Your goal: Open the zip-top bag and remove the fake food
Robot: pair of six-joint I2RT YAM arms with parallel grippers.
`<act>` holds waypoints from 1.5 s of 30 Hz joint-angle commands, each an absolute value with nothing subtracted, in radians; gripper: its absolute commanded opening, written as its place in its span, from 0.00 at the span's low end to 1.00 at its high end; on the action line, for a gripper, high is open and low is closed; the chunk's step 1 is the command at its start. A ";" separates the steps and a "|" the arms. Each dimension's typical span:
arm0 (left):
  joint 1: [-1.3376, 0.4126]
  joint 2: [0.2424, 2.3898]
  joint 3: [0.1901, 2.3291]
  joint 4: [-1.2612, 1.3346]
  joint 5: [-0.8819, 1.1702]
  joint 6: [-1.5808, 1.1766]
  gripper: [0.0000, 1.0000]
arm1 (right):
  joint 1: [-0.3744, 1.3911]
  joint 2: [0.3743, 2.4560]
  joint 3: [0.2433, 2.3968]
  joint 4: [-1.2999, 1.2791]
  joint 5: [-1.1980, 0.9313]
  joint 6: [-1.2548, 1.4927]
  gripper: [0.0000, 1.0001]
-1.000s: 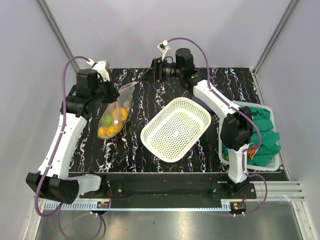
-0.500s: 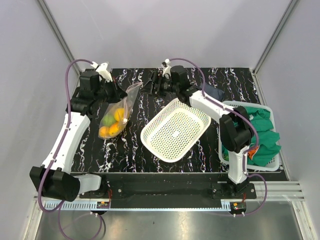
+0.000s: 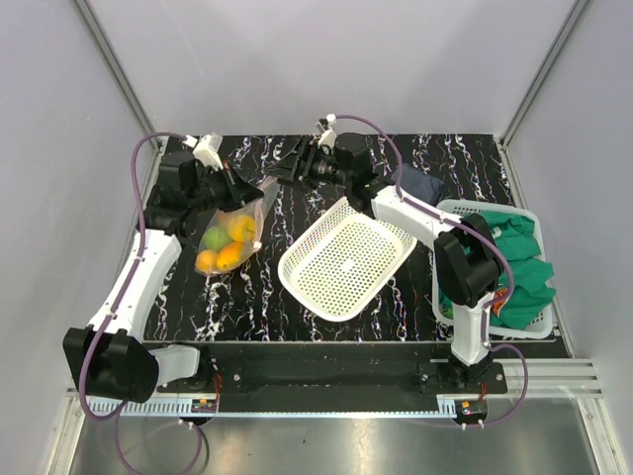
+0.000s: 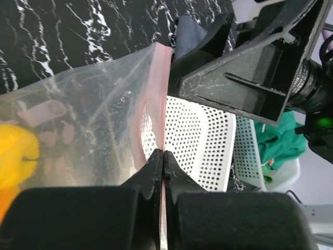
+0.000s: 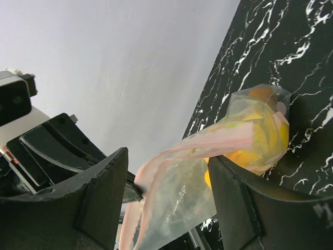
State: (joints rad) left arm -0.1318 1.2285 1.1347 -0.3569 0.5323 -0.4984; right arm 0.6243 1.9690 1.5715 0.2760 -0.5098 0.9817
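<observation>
Looks like the opening step, with the seal not apart yet. Left pincer [image 4: 163, 154] is clamped tight on the zip-top bag [image 4: 78, 117] at its pink strip, and the fake food [image 3: 222, 247] sags below it. Right pincer [image 5: 166, 174] gapes wide just beside the strip, holding nothing. It probably needs to pinch the opposite lip and pull away.

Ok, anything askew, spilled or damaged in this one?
Nothing spilled. The white mesh basket sits diagonal on the black marbled table, and green clothing bulges over the rim of the white bin. The clear zip-top bag holds its plastic fruit.
</observation>
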 commanded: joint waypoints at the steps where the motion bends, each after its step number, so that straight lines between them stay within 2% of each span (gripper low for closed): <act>1: -0.127 1.190 1.100 -0.265 0.600 -0.549 0.00 | 0.646 1.986 1.592 0.350 -0.512 1.011 0.66; 5: -0.126 1.175 1.101 -0.276 0.560 -0.542 0.00 | 0.646 1.983 1.575 0.362 -0.491 1.019 0.60; 9: -0.124 1.144 1.118 -0.324 0.427 -0.528 0.00 | 0.646 1.957 1.539 0.379 -0.459 1.016 0.68; 14: -0.123 1.114 1.100 -0.356 0.224 -0.555 0.00 | 0.650 1.934 1.512 0.399 -0.443 1.020 0.70; 20: -0.117 1.098 1.086 -0.242 0.324 -0.580 0.00 | 0.678 1.940 1.535 0.402 -0.483 1.035 0.67; 23: -0.117 1.107 1.107 -0.273 0.302 -0.563 0.00 | 0.707 1.933 1.534 0.420 -0.500 1.049 0.60; 34: -0.101 1.117 1.163 -0.314 0.222 -0.506 0.00 | 0.818 1.939 1.568 0.396 -0.456 1.023 0.56; 37: -0.095 1.118 1.170 -0.322 0.219 -0.499 0.00 | 0.824 1.948 1.578 0.393 -0.459 1.020 0.49; 41: -0.089 1.117 1.180 -0.328 0.219 -0.482 0.00 | 0.831 1.950 1.577 0.397 -0.450 1.023 0.33; 42: -0.087 1.115 1.180 -0.336 0.209 -0.479 0.00 | 0.831 1.948 1.574 0.394 -0.446 1.022 0.25; 44: -0.083 1.106 1.180 -0.345 0.193 -0.468 0.00 | 0.833 1.944 1.574 0.379 -0.422 1.003 0.18; 45: -0.080 1.101 1.178 -0.351 0.181 -0.465 0.00 | 0.831 1.937 1.577 0.349 -0.411 0.982 0.10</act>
